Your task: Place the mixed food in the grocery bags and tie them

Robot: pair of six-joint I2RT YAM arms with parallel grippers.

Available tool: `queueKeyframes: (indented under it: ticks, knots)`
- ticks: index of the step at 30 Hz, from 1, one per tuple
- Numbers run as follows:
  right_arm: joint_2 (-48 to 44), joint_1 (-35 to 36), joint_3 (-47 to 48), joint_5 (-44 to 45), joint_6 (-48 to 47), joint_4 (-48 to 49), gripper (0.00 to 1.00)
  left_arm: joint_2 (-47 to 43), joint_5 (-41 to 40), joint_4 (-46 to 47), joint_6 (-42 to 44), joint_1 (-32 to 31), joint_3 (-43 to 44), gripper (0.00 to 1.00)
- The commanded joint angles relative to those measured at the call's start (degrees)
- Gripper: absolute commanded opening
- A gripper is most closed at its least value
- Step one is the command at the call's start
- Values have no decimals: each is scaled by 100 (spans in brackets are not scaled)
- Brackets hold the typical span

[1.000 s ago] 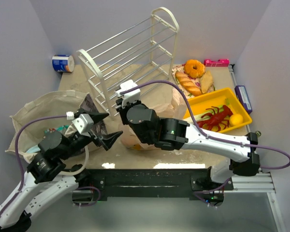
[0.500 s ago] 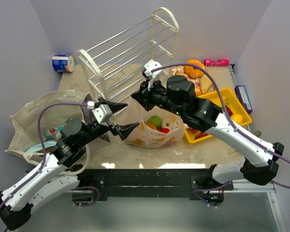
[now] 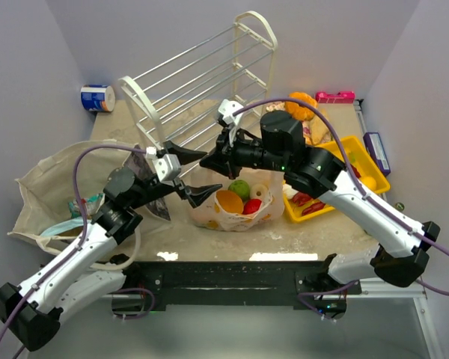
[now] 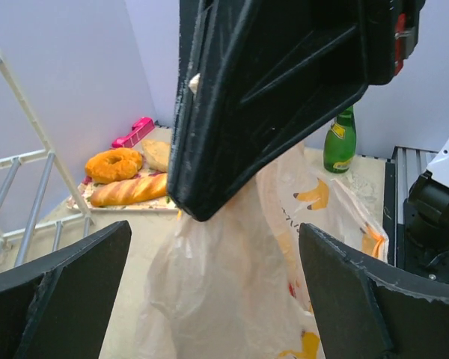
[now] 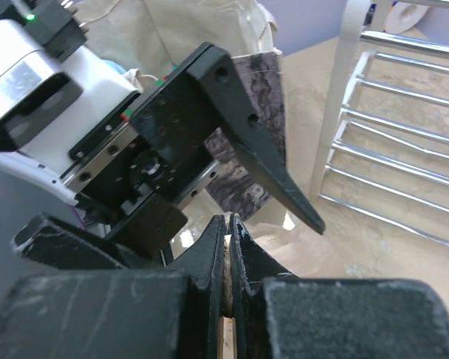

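The translucent white plastic bag [image 3: 223, 217] stands mid-table, with an orange fruit [image 3: 229, 200], a green fruit [image 3: 241, 187] and a red fruit [image 3: 252, 206] inside. My right gripper [image 3: 208, 161] is shut on the bag's handle and holds it up; thin plastic shows pinched between its fingers [image 5: 226, 218]. My left gripper [image 3: 192, 173] is open, its jaws on either side of the raised plastic [image 4: 232, 292] just below the right fingers [image 4: 262, 97]. The beige tote [image 3: 49, 176] lies at the left with snack packets [image 3: 84, 203] inside.
A white wire rack [image 3: 202, 82] stands upright behind the bag. A yellow tray [image 3: 343, 149] with the red lobster [image 3: 331, 183] is at the right, with bread and a donut [image 3: 301, 112] behind it. A can [image 3: 97, 98] lies far left. A green bottle [image 4: 340, 142] shows in the left wrist view.
My right gripper shifted a little above the bag and closed fully. My left gripper moved forward and right until its open jaws straddled the raised plastic.
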Motion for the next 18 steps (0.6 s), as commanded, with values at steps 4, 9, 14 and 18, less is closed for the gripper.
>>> queueKeyframes:
  ticks: [4,9,14,18]
  knots:
    - [11,-100,314,-528,-106,-193,0,259,1375,1195,-396,336,34,99]
    - [55,-214,366,-660,-71,-185,0,867,2351,2004,-1038,336,-10,90]
    - [82,-285,446,-695,-53,-219,0,1069,2607,2655,-1540,336,-370,77]
    - [108,-320,498,-695,-62,-211,0,1201,2669,2866,-1742,345,-598,68]
